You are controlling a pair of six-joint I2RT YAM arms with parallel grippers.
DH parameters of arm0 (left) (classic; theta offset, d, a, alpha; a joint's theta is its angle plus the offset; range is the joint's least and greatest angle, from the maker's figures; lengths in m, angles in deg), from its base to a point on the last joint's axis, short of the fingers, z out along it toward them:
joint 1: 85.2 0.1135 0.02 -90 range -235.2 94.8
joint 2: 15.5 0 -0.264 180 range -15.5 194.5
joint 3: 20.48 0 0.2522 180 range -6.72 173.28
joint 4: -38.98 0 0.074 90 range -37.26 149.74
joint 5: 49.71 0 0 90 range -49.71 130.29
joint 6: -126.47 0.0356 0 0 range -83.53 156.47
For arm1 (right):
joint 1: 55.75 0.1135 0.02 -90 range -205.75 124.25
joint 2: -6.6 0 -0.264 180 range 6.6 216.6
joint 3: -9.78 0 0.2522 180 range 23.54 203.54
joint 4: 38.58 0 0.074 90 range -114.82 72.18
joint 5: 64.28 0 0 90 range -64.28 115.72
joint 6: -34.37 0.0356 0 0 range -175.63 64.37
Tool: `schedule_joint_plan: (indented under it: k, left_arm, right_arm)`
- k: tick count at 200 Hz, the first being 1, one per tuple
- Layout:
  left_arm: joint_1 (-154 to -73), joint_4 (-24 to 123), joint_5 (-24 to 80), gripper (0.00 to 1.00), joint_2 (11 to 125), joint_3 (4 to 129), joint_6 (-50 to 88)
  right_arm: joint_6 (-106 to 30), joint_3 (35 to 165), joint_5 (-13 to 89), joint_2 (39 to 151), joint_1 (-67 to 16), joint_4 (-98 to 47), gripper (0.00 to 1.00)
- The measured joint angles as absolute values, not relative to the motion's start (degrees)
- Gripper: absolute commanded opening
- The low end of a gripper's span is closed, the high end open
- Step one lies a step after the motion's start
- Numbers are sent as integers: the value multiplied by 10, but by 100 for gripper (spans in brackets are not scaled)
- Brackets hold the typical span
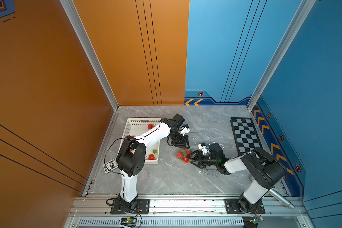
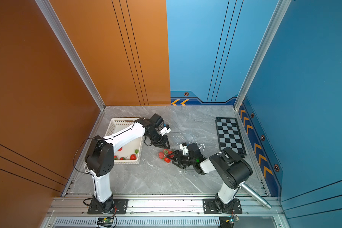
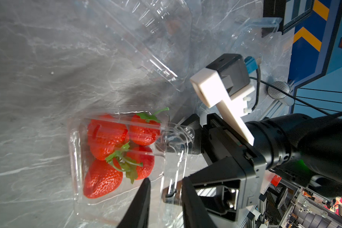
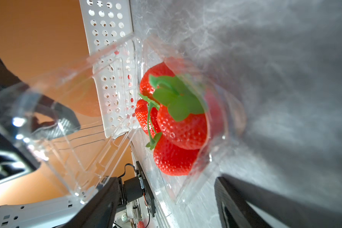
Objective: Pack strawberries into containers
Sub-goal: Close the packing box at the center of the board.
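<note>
All told, counted four strawberries (image 3: 118, 154) packed tight in one clear container (image 3: 75, 161) near the middle of the grey tabletop (image 1: 166, 177), green caps turned various ways. Found its lid (image 4: 77, 118) raised at a slant above the fruit, free edge uppermost at the right side. Observed the right gripper (image 1: 189, 159) lying low at the container's right, jaws spread wide and released, the container's right end in the gap and one finger (image 4: 99, 197) just beside the lid's corner. Observed the left gripper (image 1: 183, 145) just far of the container, jaws parted only narrowly with the lid's free edge between them; could not tell whether clamped on that edge or merely astride it. Noted a second clear container (image 3: 156, 49) lying open just far of the packed one. Recorded a white perforated basket (image 1: 126, 128) at the left, under the left arm (image 1: 152, 134), holding several loose berries (image 1: 151, 157), well apart from the packed four. Logged a chessboard (image 1: 245, 136) lying flat at the far right, near the right wall.
</note>
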State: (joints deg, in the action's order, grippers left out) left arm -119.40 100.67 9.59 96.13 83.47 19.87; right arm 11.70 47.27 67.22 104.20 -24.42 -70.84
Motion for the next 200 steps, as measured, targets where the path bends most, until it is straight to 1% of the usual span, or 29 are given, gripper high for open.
schedule_joint_plan:
  k: [41, 62, 106, 200]
  left_arm:
    - [-1195, 1006, 96, 25, 970, 832, 199]
    - [-1198, 1006, 97, 22, 970, 831, 195]
    - [-1205, 1002, 103, 13, 971, 818, 192]
    - [-1206, 1001, 118, 12, 979, 813, 190]
  right_arm:
    - [131, 453, 680, 1046, -248, -750, 80]
    - [133, 453, 680, 1042, -248, -746, 80]
    - [135, 456, 677, 1021, -248, -705, 80]
    - [137, 459, 675, 1004, -248, -668, 80]
